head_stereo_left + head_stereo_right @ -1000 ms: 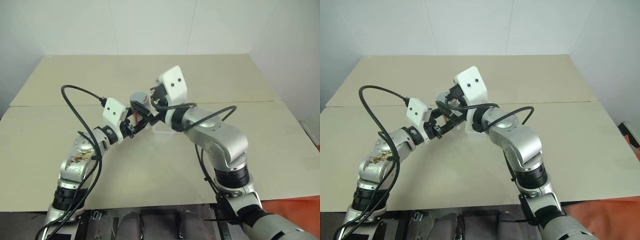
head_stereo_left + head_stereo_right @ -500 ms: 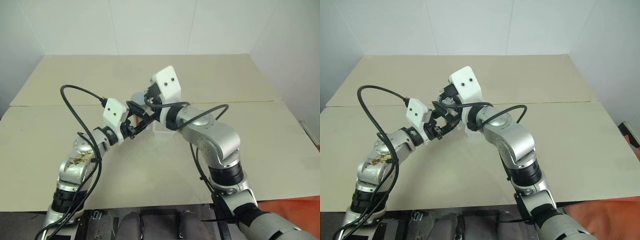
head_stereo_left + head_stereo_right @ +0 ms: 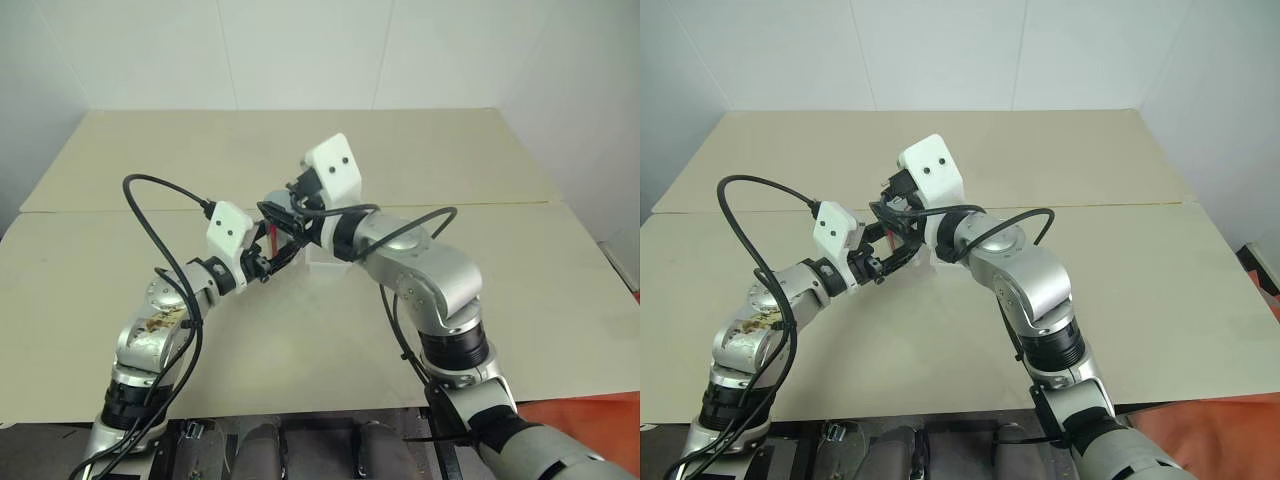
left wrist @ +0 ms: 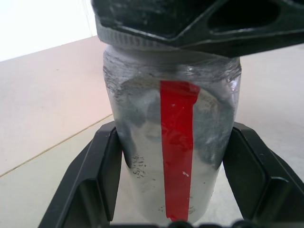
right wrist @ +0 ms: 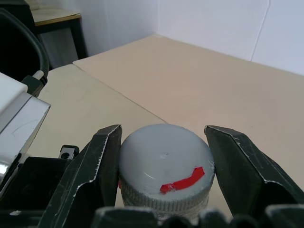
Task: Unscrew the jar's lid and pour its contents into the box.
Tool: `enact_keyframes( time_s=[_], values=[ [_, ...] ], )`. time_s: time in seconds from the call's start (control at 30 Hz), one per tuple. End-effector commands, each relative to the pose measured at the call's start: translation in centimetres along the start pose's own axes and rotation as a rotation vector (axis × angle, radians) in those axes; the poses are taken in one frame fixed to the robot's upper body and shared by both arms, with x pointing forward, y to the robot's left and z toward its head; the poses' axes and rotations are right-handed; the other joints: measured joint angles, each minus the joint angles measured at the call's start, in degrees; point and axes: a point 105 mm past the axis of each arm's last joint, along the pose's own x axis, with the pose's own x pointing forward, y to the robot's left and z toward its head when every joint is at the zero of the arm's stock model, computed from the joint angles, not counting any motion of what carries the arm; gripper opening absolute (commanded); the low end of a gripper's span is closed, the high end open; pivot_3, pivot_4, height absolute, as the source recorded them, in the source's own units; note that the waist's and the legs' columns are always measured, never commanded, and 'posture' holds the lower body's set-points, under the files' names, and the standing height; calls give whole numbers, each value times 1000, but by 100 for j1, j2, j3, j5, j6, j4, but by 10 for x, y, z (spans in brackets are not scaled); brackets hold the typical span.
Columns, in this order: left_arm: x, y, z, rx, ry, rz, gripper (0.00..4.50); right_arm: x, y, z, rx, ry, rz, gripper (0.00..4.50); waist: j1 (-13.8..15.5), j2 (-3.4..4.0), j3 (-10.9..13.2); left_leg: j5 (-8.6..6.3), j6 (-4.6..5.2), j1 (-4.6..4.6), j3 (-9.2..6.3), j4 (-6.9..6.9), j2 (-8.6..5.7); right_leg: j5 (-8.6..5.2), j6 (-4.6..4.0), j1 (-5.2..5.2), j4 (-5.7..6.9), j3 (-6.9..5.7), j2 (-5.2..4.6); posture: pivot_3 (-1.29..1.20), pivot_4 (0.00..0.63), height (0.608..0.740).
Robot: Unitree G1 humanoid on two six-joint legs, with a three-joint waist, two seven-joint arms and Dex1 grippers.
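From the head cameras I see both arms meeting above the middle of the beige tabletop (image 3: 500, 300), with the small clear cylindrical jar (image 4: 171, 142) held up between them. There it is mostly hidden, little more than a red sliver. The left wrist view tells me far more: the left gripper (image 4: 173, 190) is clamped on the jar's body, one black finger (image 4: 97, 180) on each side, and the red stripe (image 4: 176, 152) runs down the glass facing the camera. The right wrist view looks down on the round flat grey screw lid (image 5: 165, 164) (it carries a short red mark toward 5 o'clock), with the right gripper (image 5: 164, 166) clenched on it, fingers at 9 and 3 o'clock. The lid sits on the jar. The small translucent whitish square box (image 3: 322, 260) rests on the table just beyond the grippers, partly hidden behind the right wrist.
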Motion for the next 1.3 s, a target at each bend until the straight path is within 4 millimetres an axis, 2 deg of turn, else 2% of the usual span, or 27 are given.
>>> enact_keyframes(
  time_s=[0.03, 0.17, 0.3, 0.57, 0.87, 1.23, 1.3],
  values=[
    [-2, -2, 21, 60, -93, -32, 2766, -5, 3, 10, -21, -33, 64, 2743, 1, 0, 0, 0, 0, 0, 0, 0, 0, 0, 0, 0, 0, 0, 0, 0, 150, 740],
    [-5, -5, 33, 77, -179, -91, 2766, -13, 8, 11, -20, -50, 177, 2743, 3, 0, 0, 0, 1, 0, 1, 0, 0, 0, 0, 1, -3, -1, 0, 0, 150, 740],
    [-12, -11, 37, 125, -203, -198, 2766, -28, 13, 10, -24, -84, 371, 2743, 4, 0, 0, -1, 1, 0, 2, 0, 0, 0, 0, 1, -5, -1, 0, 0, 150, 740],
    [-35, -38, 54, 154, -278, -524, 2766, -55, 18, 4, -92, -93, 717, 2743, -9, 0, 0, -2, 4, 4, 3, 0, 1, 0, 0, 1, -12, 2, 2, 0, 150, 740],
    [-50, -62, 57, 206, -252, -779, 2766, -74, 19, 2, -138, -69, 1020, 2743, 12, 0, 0, -2, 5, 3, 4, 1, 1, 0, 0, 3, -9, 2, 2, 0, 150, 740],
    [-48, -64, 58, 216, -254, -801, 2766, -75, 16, 1, -144, -68, 1045, 2743, 19, 0, 0, -2, 4, 3, 4, 3, 1, 0, 0, 3, -6, 1, 2, 0, 150, 740],
    [-47, -61, 58, 214, -251, -779, 2766, -75, 14, 1, -141, -74, 1021, 3475, 20, 0, 0, -2, 4, 3, 4, 3, 1, 0, 0, 3, -6, 1, 2, 0, 150, 740]
  ],
)
